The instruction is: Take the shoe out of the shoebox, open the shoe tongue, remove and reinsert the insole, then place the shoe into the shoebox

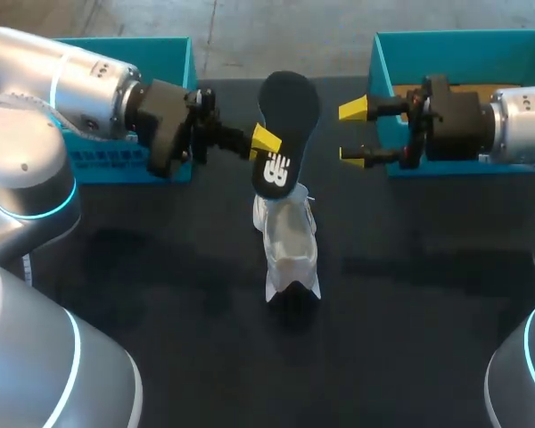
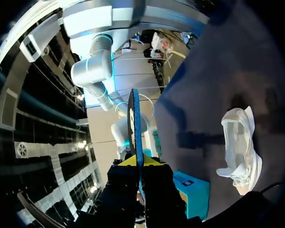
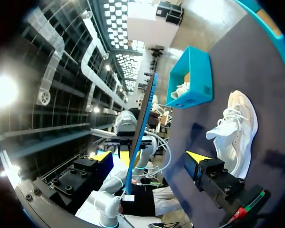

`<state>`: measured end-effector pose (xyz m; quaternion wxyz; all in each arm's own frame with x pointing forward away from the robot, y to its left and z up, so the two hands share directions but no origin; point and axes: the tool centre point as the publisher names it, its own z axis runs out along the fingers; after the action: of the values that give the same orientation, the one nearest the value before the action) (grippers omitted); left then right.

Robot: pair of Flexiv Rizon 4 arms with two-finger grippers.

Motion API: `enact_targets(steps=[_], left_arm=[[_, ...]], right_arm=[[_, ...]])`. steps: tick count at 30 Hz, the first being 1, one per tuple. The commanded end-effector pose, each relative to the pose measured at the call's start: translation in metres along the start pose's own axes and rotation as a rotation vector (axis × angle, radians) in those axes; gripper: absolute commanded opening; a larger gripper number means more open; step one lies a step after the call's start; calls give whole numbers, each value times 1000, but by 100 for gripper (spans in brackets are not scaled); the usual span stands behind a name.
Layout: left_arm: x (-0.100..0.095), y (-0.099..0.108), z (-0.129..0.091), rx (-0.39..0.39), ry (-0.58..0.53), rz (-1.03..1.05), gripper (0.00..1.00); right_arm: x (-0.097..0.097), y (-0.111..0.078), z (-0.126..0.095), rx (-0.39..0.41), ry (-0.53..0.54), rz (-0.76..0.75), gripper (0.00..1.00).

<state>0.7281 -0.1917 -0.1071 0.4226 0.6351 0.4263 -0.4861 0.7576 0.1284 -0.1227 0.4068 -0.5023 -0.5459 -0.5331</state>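
Note:
A black insole (image 1: pixel 285 125) is held up in the air, over the toe of the white shoe (image 1: pixel 290 245). My left gripper (image 1: pixel 266 141) is shut on the insole's left edge. In the left wrist view the insole (image 2: pixel 134 126) stands edge-on out of that gripper (image 2: pixel 140 161), and the shoe (image 2: pixel 240 152) lies on the table off to one side. My right gripper (image 1: pixel 354 132) stands open just right of the insole, apart from it. In its own view the right gripper (image 3: pixel 149 159) is lined up with the thin insole (image 3: pixel 141 123), and the shoe (image 3: pixel 237 128) lies beside it.
The table (image 1: pixel 160 294) is black. One teal shoebox (image 1: pixel 125 152) stands at the back left behind my left arm, and the right wrist view shows that box (image 3: pixel 190 78) with another white shoe in it. A second teal box (image 1: pixel 464 40) stands at the back right.

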Motion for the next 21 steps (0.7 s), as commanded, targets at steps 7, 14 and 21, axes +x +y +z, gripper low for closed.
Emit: enact_targets(steps=[7, 14, 21], left_arm=[[13, 2, 21, -16, -29, 22, 0], [17, 7, 31, -35, -25, 103, 0], [20, 7, 43, -58, -35, 113, 0]], right_arm=[[-3, 6, 8, 8, 17, 13, 100], [-4, 11, 16, 37, 26, 29, 100], [-2, 16, 28, 69, 29, 32, 80]])
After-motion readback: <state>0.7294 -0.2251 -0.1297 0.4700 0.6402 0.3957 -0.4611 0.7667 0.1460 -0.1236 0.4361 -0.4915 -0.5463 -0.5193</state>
